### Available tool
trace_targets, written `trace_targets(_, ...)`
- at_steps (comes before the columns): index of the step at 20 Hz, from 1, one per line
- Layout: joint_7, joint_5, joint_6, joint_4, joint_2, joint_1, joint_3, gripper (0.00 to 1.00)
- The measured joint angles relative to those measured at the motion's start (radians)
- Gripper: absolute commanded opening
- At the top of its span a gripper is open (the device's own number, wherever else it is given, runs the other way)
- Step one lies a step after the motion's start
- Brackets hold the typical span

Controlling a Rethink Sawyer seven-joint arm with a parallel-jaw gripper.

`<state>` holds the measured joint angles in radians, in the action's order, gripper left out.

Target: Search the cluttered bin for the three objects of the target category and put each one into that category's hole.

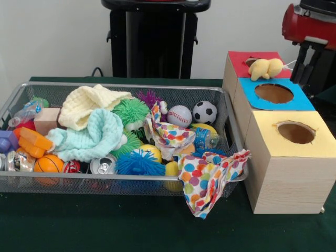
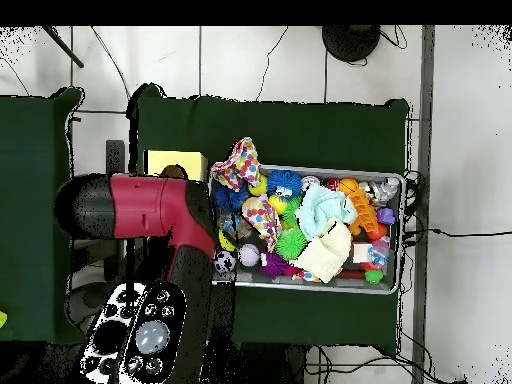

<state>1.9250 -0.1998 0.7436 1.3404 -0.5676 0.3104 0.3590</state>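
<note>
Resting a yellow plush toy point(image 1: 266, 68) on the red hole point(image 1: 251, 61).
Gripper point(image 1: 310, 65) closed; toy could topple off the rim, uninserted.

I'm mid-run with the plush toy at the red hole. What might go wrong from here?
1. The yellow plush toy sits on the red hole rather than down in it, so it may stay perched or roll off the box.
2. The polka-dot cloth hangs over the bin rim beside the boxes and might snag or drag out.
3. Two cloths cover the toys in the middle of the bin, so remaining targets may be hidden.
</note>
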Motion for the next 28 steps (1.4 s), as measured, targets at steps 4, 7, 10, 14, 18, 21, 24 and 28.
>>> trace_targets(4,0.000,0.002,0.000,0.000,0.001,0.017,0.021,0.00)
trace_targets(7,0.000,0.002,0.000,0.000,0.002,0.017,0.029,0.00)
trace_targets(10,0.000,0.002,0.000,0.000,0.002,0.017,0.039,0.00)
trace_targets(14,0.000,0.002,-0.006,0.003,0.002,0.017,0.041,0.00)
trace_targets(18,0.000,0.002,-0.028,0.020,0.002,0.017,0.041,0.00)
trace_targets(21,0.000,0.002,-0.041,0.036,0.002,0.017,0.042,0.00)
trace_targets(24,0.000,0.002,-0.052,0.055,0.002,0.018,0.045,0.00)
trace_targets(28,0.000,0.002,-0.071,0.077,0.007,0.026,0.059,0.00)
